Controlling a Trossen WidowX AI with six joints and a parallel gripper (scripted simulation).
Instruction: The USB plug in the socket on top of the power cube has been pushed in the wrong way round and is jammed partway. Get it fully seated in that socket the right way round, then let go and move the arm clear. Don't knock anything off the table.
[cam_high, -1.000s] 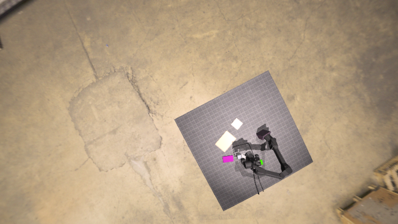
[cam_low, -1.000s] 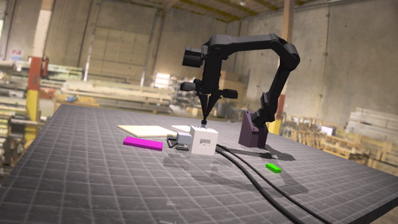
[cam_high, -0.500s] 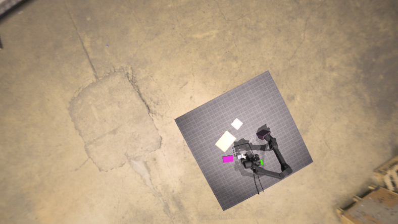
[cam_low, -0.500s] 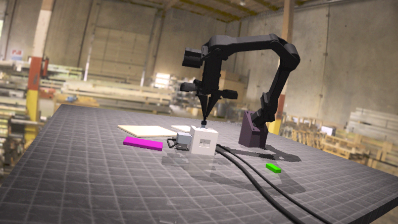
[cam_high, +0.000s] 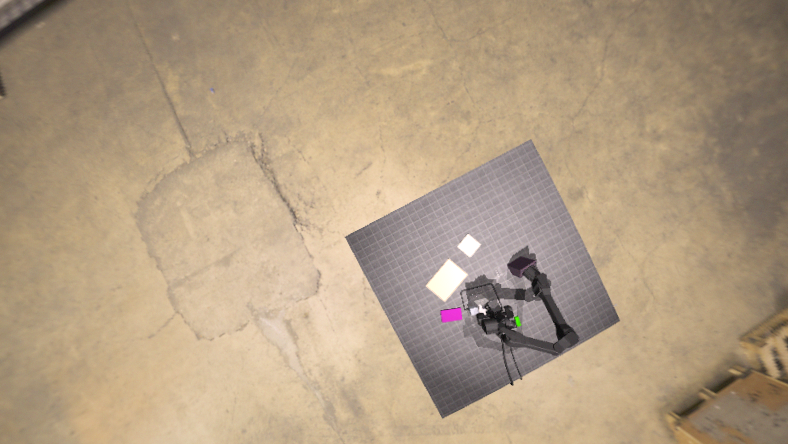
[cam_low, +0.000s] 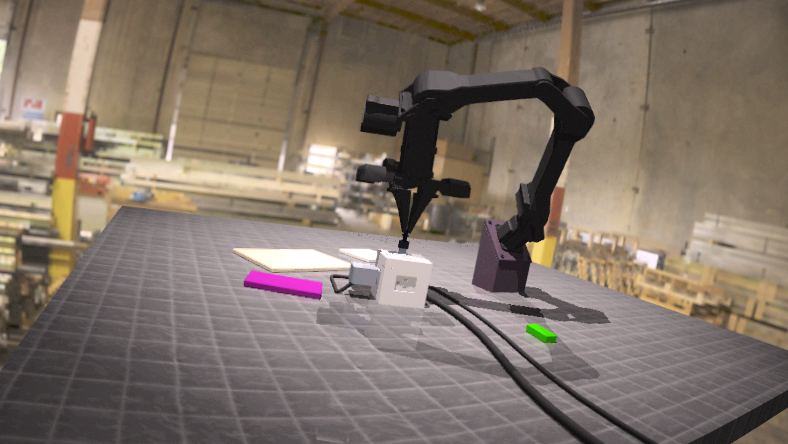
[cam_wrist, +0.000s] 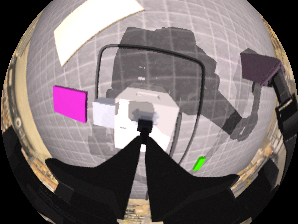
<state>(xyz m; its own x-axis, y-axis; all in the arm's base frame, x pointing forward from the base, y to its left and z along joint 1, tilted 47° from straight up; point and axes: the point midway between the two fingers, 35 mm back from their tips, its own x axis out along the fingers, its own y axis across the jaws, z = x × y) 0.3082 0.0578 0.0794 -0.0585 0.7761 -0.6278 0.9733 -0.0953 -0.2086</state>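
The white power cube (cam_low: 403, 295) (cam_wrist: 167, 112) stands on the table, partly hidden under the arm in the top view. My gripper (cam_low: 405, 237) (cam_wrist: 144, 140) points down over it and is shut on the USB plug (cam_low: 403, 244) (cam_wrist: 145, 125), a small black body held upright. A short grey part of the plug shows between the black body and the cube's top. Whether its tip is inside the top socket, and which way round it faces, I cannot tell. The fingertips hide part of the plug in the wrist view.
A light grey adapter (cam_low: 363, 274) (cam_wrist: 104, 114) sits against the cube's side. Black cables (cam_low: 499, 352) (cam_wrist: 202, 100) loop around and run off the near edge. A magenta block (cam_high: 451, 314) (cam_low: 282, 285), green block (cam_high: 517, 321) (cam_low: 540, 333), cream board (cam_high: 447, 280) and white plate (cam_high: 469, 245) lie nearby.
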